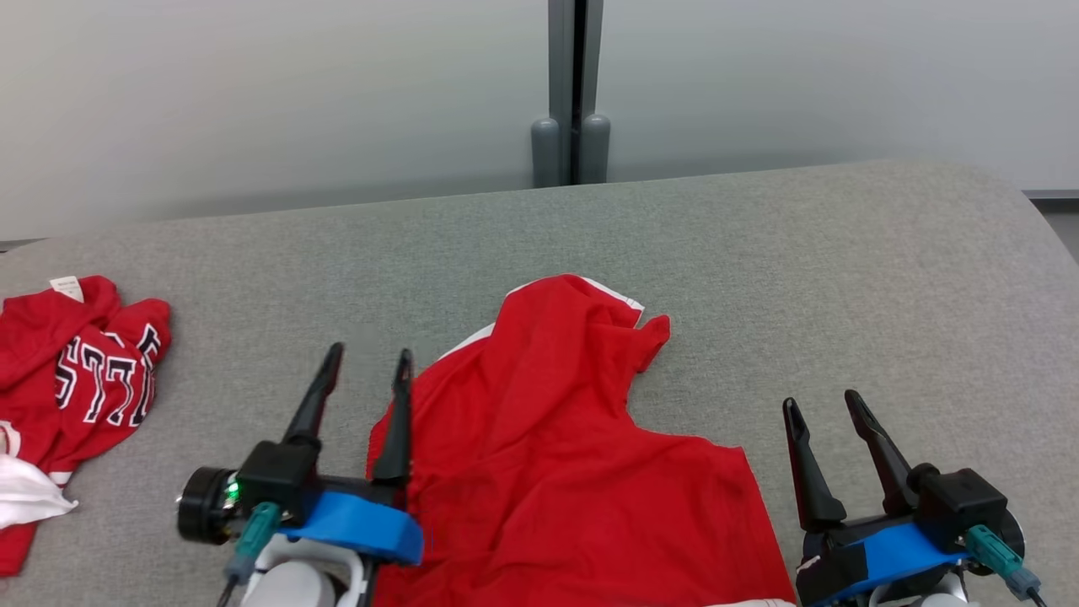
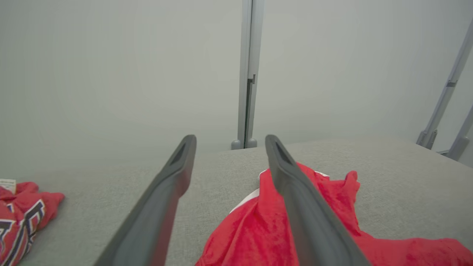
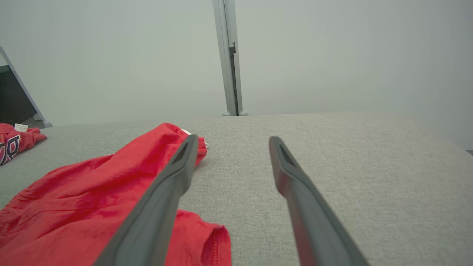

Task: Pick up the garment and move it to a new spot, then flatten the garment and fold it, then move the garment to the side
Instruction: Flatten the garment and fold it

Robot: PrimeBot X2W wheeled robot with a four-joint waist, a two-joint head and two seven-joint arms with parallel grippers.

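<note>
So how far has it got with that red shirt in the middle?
Looks done: the red shirt lies on the grey surface, so the first move seems made. In hand: nothing gripped; left hand and right hand are both open, either side of it. Left: it is rumpled, its top bunched, so flattening, folding and moving aside remain.

Premises present as a laboratory or robot test bay. The work surface is a broad bench covered in plain grey fabric with a rounded far right corner, and it is closed in on its far side by pale, frosted partition panels that meet at a grey metal post with capped feet. Slanted grey metal struts, of the kind found on framing or rigs, stand beyond the far right of the bench.
</note>
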